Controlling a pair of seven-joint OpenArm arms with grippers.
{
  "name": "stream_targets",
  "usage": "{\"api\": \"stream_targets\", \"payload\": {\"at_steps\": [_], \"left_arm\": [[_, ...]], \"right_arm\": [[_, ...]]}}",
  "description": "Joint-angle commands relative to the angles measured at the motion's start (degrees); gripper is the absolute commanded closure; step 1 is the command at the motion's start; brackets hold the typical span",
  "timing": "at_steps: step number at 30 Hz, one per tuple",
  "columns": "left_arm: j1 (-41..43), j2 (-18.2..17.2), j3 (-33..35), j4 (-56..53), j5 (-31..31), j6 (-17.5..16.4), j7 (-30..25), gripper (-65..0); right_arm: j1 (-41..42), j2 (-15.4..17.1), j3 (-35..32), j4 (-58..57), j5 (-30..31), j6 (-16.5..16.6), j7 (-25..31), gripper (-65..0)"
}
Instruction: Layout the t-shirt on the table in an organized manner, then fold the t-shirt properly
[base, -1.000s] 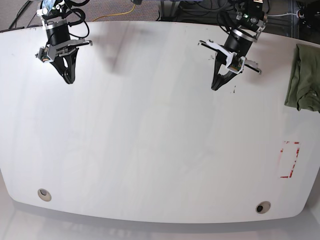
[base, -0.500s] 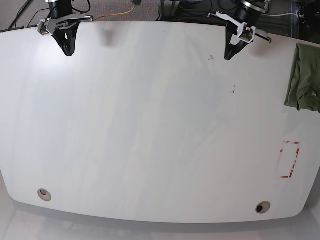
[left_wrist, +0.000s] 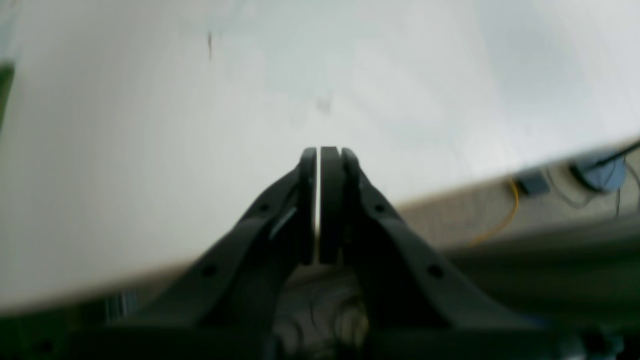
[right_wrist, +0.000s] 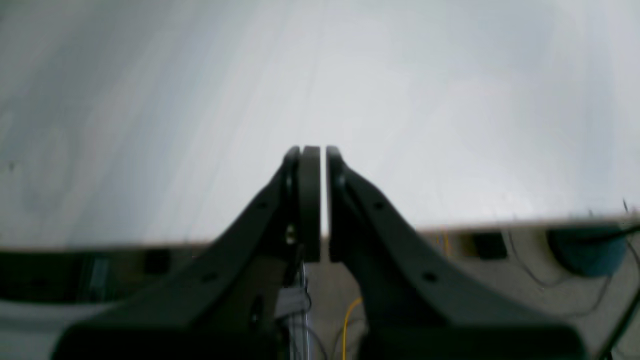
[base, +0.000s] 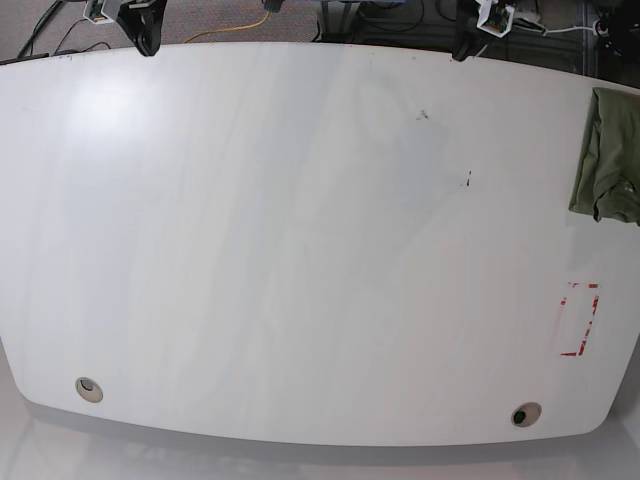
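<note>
Our two hands sit at the far edge of the worktop (base: 300, 250), well away from the cloth. The left hand (left_wrist: 318, 155) has its jaws pressed nearly together with only a sliver of light between them, and it holds nothing. The right hand (right_wrist: 314, 152) is likewise narrowed to a thin gap and empty.

The t-shirt (base: 603, 155) lies folded at the worktop's right edge, toward the far right corner, partly cut off by the base view. It has been folded and set aside, and our hands are drawing back, so we judge the task finished.

To do this step well, we should keep both hands clear of the cloth and finish drawing them back, leaving it folded where it lies. Pinching a single layer could make it unfurl.

We count one t-shirt, two hands, two grommet holes (base: 89, 388) near the near edge, one red dashed rectangle (base: 579, 319) by the right edge, and a few black specks (base: 467, 180).
</note>
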Motion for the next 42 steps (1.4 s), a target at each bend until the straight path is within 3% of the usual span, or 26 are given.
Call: {"api": "stream_targets", "payload": {"at_steps": [1,9,20,29,34,42], "left_arm": [[2.57,-0.02,-0.03,0.88,-0.43,0.00,-1.52,0.0],[7.49,0.06,0.14,0.17,-0.43,0.09,-1.52,0.0],[8.19,-0.02,0.14,-5.54,-0.26,0.09,-1.43,0.0],[3.89,-0.20,0.23,-17.06,-0.17,0.09,-1.34,0.0],[-0.24,-0.20,0.23,-23.21,-0.17,0.09,-1.34,0.0],[-7.72,-0.29,1.99,-33.67,0.53,0.00,-1.34,0.0]], "right_arm": [[-3.25,0.03,-0.76,0.75,0.82,1.45,1.61,-1.4],[-8.70,-0.06,-5.77,-1.35,0.56,1.54,1.61,-1.4],[-11.25,0.56,-12.37,-9.62,0.21,1.54,1.61,-1.4],[-5.62,5.39,-16.50,-23.16,0.21,1.19,1.61,-1.4],[-1.14,6.01,-16.76,-29.93,-0.06,1.19,1.70,-1.4],[6.60,5.92,-16.76,-37.31,-9.11,1.10,1.70,-1.4]]}}
